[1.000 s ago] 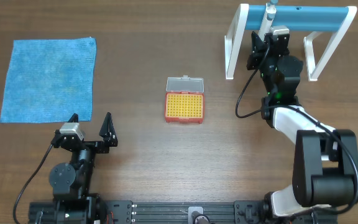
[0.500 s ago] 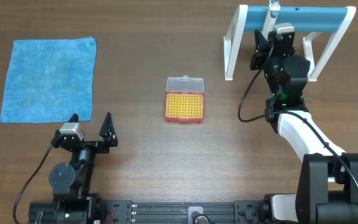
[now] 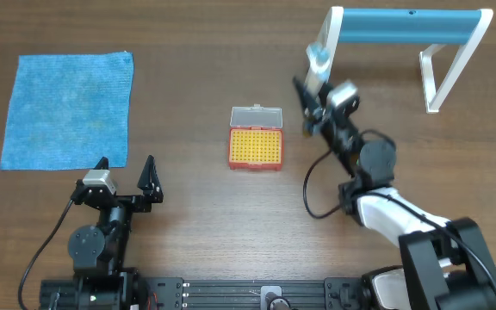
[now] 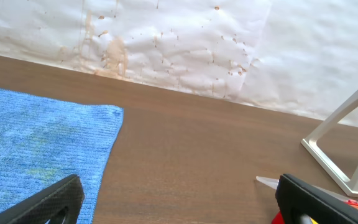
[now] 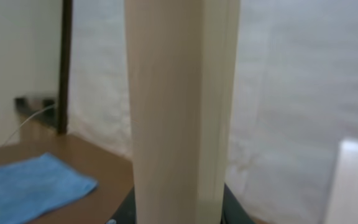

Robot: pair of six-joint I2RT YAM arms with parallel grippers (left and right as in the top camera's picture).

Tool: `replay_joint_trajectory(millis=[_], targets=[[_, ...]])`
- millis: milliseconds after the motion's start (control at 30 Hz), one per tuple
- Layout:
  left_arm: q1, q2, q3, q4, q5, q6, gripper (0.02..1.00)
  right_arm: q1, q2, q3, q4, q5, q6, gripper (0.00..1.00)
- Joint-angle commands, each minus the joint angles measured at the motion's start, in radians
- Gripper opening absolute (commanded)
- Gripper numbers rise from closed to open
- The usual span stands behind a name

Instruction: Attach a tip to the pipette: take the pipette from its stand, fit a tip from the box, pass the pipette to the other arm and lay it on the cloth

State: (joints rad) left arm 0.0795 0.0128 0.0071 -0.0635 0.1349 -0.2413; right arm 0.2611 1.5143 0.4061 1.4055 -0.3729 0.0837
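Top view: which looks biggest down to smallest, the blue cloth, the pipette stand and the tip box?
1-2. pipette stand and blue cloth: too close to rank; the stand spans wider but is an open frame.
3. tip box: clearly smallest.

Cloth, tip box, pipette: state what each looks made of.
Cloth: woven fabric, likely microfibre; matte blue, with a visible ribbed weave.
Tip box: apparently plastic; glossy orange-red base and a clear lid.
Pipette, in the right gripper: probably smooth plastic; the body is pale and evenly moulded.
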Motion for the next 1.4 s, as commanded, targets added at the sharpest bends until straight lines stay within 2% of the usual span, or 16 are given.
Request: replay_joint_trajectory(millis=[33, 167, 267, 400, 467, 567, 633, 1400], targets=[[-0.002, -0.008, -0.002, -0.008, -0.007, -0.006, 0.996, 0.079, 0.091, -0.04, 0.058, -0.144, 0.007, 0.082], [-0.002, -0.008, -0.002, -0.008, -0.007, -0.006, 0.996, 0.134, 0.122, -0.039, 0.058, -0.144, 0.016, 0.082], [-0.002, -0.008, -0.002, -0.008, -0.007, -0.006, 0.998, 0.17, 0.142, -0.03, 0.057, -0.144, 0.082, 0.082], [-0.002, -0.008, -0.002, -0.008, -0.007, -0.006, 0.998, 0.193, 0.187, -0.004, 0.058, -0.14, 0.094, 0.082], [-0.002, -0.008, -0.002, -0.008, -0.007, -0.006, 0.998, 0.194, 0.214, 0.015, 0.058, -0.139, 0.132, 0.082], [-0.002, -0.008, -0.002, -0.008, -0.007, -0.006, 0.996, 0.194, 0.251, 0.026, 0.058, -0.074, 0.182, 0.082], [-0.002, -0.008, -0.002, -0.007, -0.007, -0.006, 0.998, 0.194, 0.253, 0.027, 0.058, -0.045, 0.182, 0.082], [-0.002, -0.008, -0.002, -0.008, -0.007, -0.006, 0.998, 0.205, 0.379, 0.158, 0.058, -0.046, 0.182, 0.082]])
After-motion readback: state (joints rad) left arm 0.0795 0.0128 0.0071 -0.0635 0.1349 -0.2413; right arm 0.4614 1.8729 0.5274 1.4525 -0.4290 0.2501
